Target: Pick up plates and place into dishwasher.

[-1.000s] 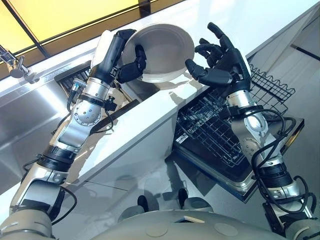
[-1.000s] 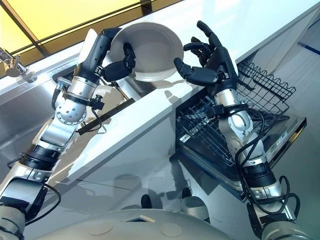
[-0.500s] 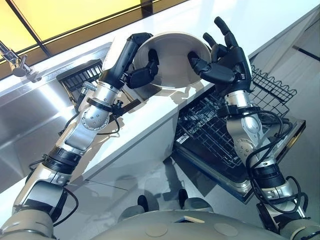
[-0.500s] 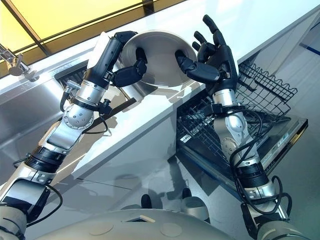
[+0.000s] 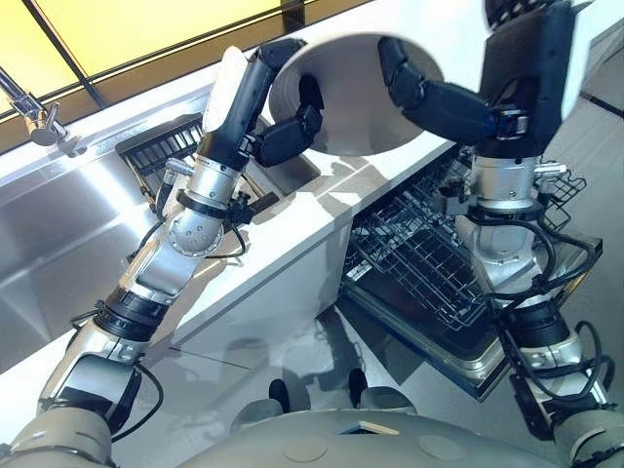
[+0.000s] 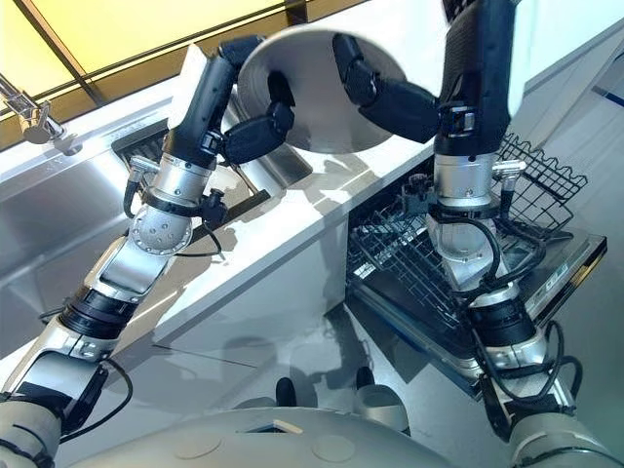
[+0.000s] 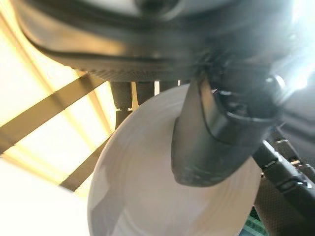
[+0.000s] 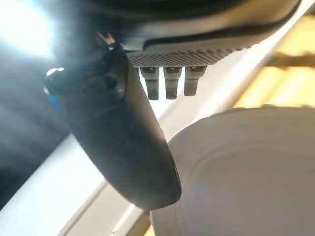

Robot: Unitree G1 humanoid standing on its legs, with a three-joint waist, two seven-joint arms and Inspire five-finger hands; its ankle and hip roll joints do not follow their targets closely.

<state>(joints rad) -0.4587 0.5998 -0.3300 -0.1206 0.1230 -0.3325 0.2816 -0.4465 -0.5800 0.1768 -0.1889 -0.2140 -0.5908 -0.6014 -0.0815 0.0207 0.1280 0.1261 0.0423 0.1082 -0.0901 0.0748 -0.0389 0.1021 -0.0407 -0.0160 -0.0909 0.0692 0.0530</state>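
1. The plate (image 5: pixel 343 102) hangs in the air over the front edge of the bench (image 5: pixel 292 229), tipped up on its rim. The left hand (image 5: pixel 255 93) pinches it, with its thumb on the face and its fingers (image 7: pixel 123 96) behind the rim. That is a narrow hold on smooth ware, so the plate may slide or swivel out.
2. The right hand (image 5: pixel 526 58) lays its thumb across the plate's face from the other side. Whether it has truly closed on the plate, I cannot tell. If the left hand lets go before the right hold is firm, the plate likely falls onto the bench or the dishwasher rack (image 5: pixel 409 258) and breaks.
3. With both hands on one plate, arms moving at odds could wrench it out of either hold.
4. The rack lies lower than the bench, to the robot's right. A steep descent could knock the plate's rim on the bench edge.
5. The plate must go in on edge between the rack's wires. Set down slanted, it may topple, or the hand may catch on the wires.
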